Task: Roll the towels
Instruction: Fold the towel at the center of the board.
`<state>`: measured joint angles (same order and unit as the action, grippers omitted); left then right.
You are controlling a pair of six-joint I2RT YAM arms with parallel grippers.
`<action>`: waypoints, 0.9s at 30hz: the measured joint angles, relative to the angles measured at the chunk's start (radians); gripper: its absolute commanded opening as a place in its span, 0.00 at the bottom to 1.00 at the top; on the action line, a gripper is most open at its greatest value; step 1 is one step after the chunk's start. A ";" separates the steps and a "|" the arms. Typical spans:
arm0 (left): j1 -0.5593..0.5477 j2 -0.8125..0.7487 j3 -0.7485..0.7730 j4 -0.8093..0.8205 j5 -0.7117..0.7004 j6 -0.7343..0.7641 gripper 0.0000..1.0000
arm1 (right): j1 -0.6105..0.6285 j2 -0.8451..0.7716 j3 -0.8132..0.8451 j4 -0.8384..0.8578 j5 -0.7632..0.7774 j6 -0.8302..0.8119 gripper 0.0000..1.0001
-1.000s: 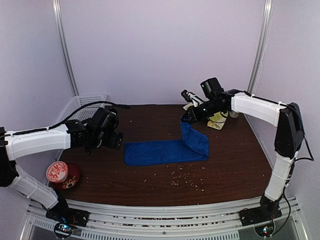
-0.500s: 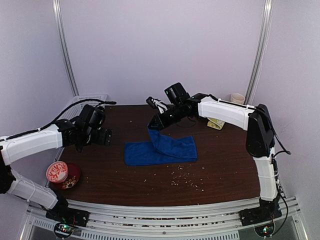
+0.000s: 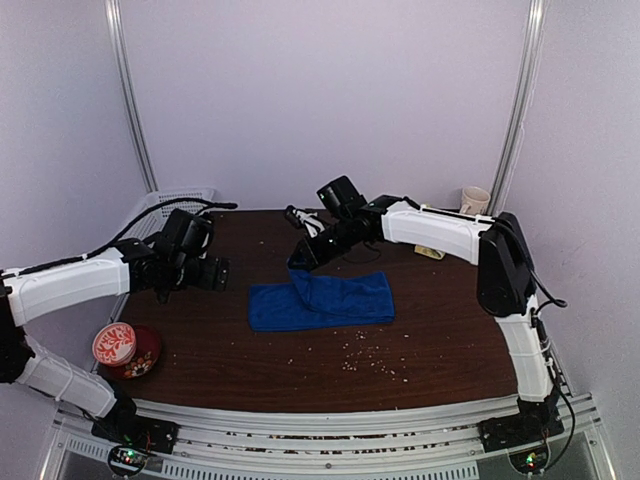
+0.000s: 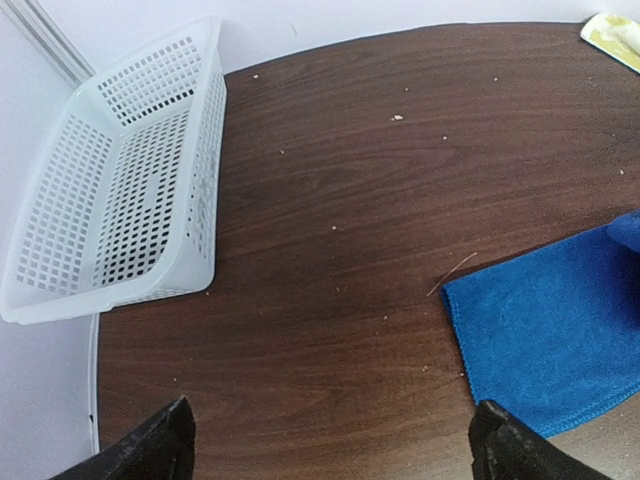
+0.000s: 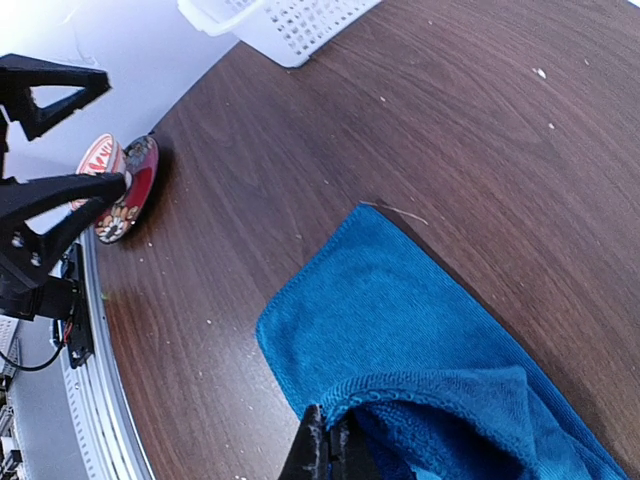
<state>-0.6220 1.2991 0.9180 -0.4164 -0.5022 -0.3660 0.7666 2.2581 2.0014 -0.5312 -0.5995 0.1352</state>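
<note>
The blue towel [image 3: 335,300] lies flat mid-table, its right part folded back over itself. My right gripper [image 3: 297,262] is shut on the towel's edge and holds it just above the left half. The right wrist view shows the pinched hem at the fingertips [image 5: 325,450] over the flat blue layer [image 5: 400,320]. My left gripper [image 3: 222,272] is open and empty, left of the towel. Its wrist view shows the towel's left end [image 4: 550,340] beside the right finger [image 4: 510,450]. The yellow-green towel [image 3: 432,250] lies at the back right, mostly hidden behind the right arm; a corner [image 4: 615,35] shows.
A white perforated basket [image 3: 165,205] stands at the back left, also seen from the left wrist [image 4: 120,190]. A red patterned bowl [image 3: 125,347] sits at the front left. A pale cup [image 3: 476,200] stands at the back right. Crumbs [image 3: 365,355] lie in front of the towel.
My right gripper has carried the towel's right end leftward and down over the rest of the towel, folding it. The left arm has shifted only slightly.
</note>
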 measured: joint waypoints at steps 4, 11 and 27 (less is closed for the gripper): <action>0.008 0.014 0.000 0.018 0.020 -0.007 0.98 | 0.010 0.010 0.040 -0.005 -0.024 -0.004 0.00; 0.010 0.026 0.000 0.050 0.042 -0.015 0.98 | 0.015 -0.011 0.014 -0.031 -0.055 -0.046 0.00; 0.019 0.075 -0.002 0.109 0.075 -0.060 0.98 | 0.038 0.063 0.095 -0.028 -0.068 -0.062 0.21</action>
<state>-0.6029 1.3743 0.9157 -0.3077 -0.4274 -0.4263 0.8043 2.3211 2.0960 -0.5594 -0.6670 0.0734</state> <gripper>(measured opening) 0.978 0.101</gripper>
